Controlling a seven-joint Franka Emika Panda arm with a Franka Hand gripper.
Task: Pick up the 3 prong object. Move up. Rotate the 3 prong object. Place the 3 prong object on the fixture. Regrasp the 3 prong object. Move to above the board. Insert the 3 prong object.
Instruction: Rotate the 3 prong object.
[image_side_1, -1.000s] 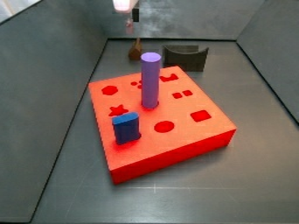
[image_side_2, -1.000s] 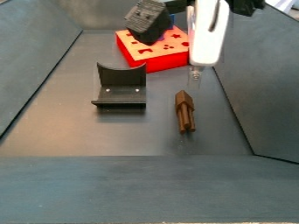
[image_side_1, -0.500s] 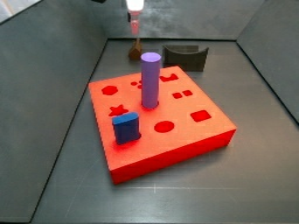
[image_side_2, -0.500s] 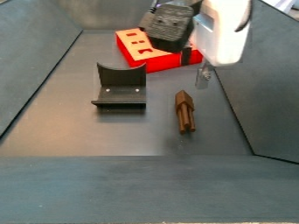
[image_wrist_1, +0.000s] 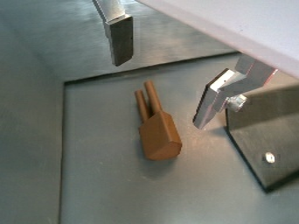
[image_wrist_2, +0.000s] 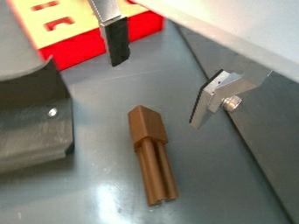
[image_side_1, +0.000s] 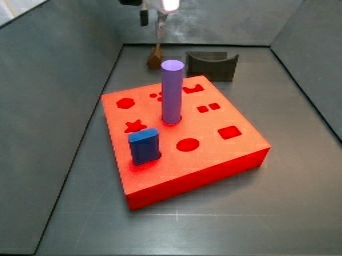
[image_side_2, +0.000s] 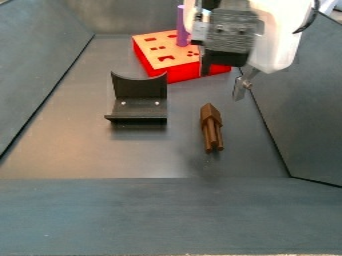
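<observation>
- Leftmost in a side view stands the fixture (image_side_2: 136, 98), dark, its curved notch empty; nothing rests on it, so the placing and regrasping steps are not yet done.
- Further back lies the red board (image_side_2: 174, 56) with its cut-out holes. In a side view it carries a purple cylinder (image_side_1: 171, 91) and a blue block (image_side_1: 143, 147). No brown piece sits in any hole that shows, so insertion is also still to come.
- To the right of the fixture the 3 prong object (image_side_2: 211, 127) lies flat on the dark floor, well apart from the fixture and touching neither finger.
- Its long axis runs roughly from the near edge of the floor towards the board in that side view. In both wrist views the blocky head (image_wrist_2: 146, 125) is at one end and the thin prongs (image_wrist_2: 160, 176) trail from the other; the head is the end nearer the board.
- The gripper (image_wrist_1: 163, 68) hangs above the piece, released and spread wide: in both wrist views one silver finger (image_wrist_2: 114, 40) and its mate (image_wrist_2: 218, 96) stand on either side with only bare floor and the piece below them, nothing grasped.
- By my reading the task is at its very start: the first pick-up has not been made, and every later step remains.
</observation>
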